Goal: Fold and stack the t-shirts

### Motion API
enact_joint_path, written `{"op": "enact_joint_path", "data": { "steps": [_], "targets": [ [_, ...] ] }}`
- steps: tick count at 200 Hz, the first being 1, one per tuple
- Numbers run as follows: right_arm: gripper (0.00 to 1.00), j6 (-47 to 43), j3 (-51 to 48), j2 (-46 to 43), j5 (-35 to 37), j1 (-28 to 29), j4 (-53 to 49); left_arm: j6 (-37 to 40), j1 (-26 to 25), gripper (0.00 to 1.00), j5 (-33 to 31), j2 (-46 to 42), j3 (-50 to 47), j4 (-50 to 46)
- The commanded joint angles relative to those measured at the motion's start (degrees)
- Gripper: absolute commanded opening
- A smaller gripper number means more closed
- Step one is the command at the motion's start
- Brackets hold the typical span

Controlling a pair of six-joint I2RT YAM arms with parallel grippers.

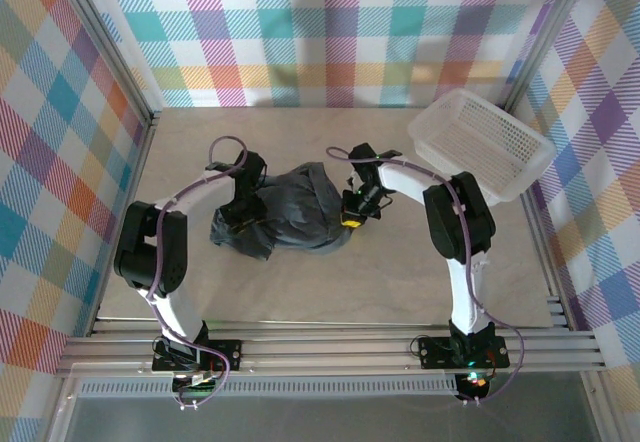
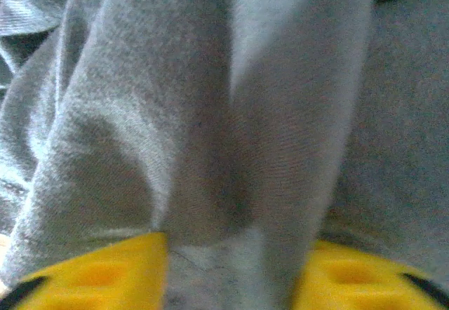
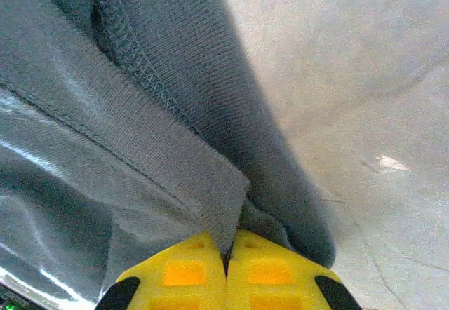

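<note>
The dark grey t-shirt (image 1: 295, 207) lies as a crumpled heap in the middle of the table (image 1: 340, 292), between the two arms. It is not folded. The white mesh basket (image 1: 482, 142) stands at the far right corner, well apart from the cloth.

The left fingers (image 1: 240, 218) are at the left side of the heap. In the left wrist view the two yellow left fingers (image 2: 105, 280) stand partly apart, and a thick fold of the t-shirt (image 2: 231, 149) fills the whole gap between them and touches both inner faces. They are still closing on this fold. More grey cloth hangs on both sides of it.

The right fingers (image 1: 351, 214) are at the right edge of the heap. In the right wrist view the right fingers (image 3: 186, 275) are pressed together, with almost no gap. A stitched hem of the t-shirt (image 3: 140, 156) runs down into the line where they meet, so they pinch a thin edge of the cloth. Just beside this hem, to the right, the bare pale table (image 3: 365, 99) shows.
</note>
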Motion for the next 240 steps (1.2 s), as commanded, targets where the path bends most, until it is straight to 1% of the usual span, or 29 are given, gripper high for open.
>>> {"op": "enact_joint_path", "data": {
  "steps": [1,5,19,37,74,90,103,123,136,155,174,183,209,240],
  "targets": [
    [0.00,1.56,0.02,-4.17,0.80,-0.80,-0.54,0.23,-0.48,0.05,-2.21,-1.53,1.25,-0.12],
    [0.00,1.70,0.21,-4.63,0.88,-0.89,-0.61,0.09,-0.44,0.00,-2.88,-2.51,1.42,-0.20],
    [0.00,2.13,1.75,-6.29,1.46,-1.51,-1.14,-0.19,-0.31,0.00,-5.15,-5.66,3.75,-1.09],
    [0.00,2.79,5.33,-8.36,2.81,-2.94,-2.15,-0.52,0.19,0.00,-6.98,-7.53,9.67,-3.19],
    [0.00,3.44,17.90,-10.78,6.49,-8.33,-3.85,-2.12,2.86,0.00,-8.52,-9.00,24.45,-3.39],
    [0.00,3.78,24.22,-11.02,8.13,-10.81,-4.14,-2.55,4.33,0.00,-8.55,-9.53,30.16,-1.62],
    [0.00,4.31,28.09,-11.75,10.16,-12.37,-3.04,-2.62,5.25,0.00,-8.91,-10.71,33.02,1.24],
    [0.00,5.58,29.74,-14.17,12.45,-13.97,1.18,-3.67,7.03,0.00,-9.33,-13.49,34.24,6.48],
    [0.00,6.77,31.08,-15.07,13.38,-14.85,2.14,-4.45,8.60,0.00,-9.11,-14.79,34.77,9.11],
    [0.00,7.72,33.55,-15.35,13.36,-15.87,2.00,-5.12,11.29,0.00,-5.87,-15.43,35.90,11.85],
    [0.00,8.80,36.44,-15.01,12.42,-17.27,1.98,-7.38,14.54,0.00,-0.36,-14.37,37.60,12.97],
    [0.00,9.19,37.87,-14.47,11.53,-17.89,2.29,-7.96,15.57,0.00,0.55,-13.78,38.62,12.73],
    [0.00,9.61,41.90,-12.73,7.12,-19.44,4.07,-9.32,18.06,0.00,3.64,-12.13,39.91,14.70],
    [0.00,9.72,44.62,-12.31,3.39,-20.10,5.67,-9.94,19.25,0.00,7.47,-7.88,44.01,13.33]
  ]
}}
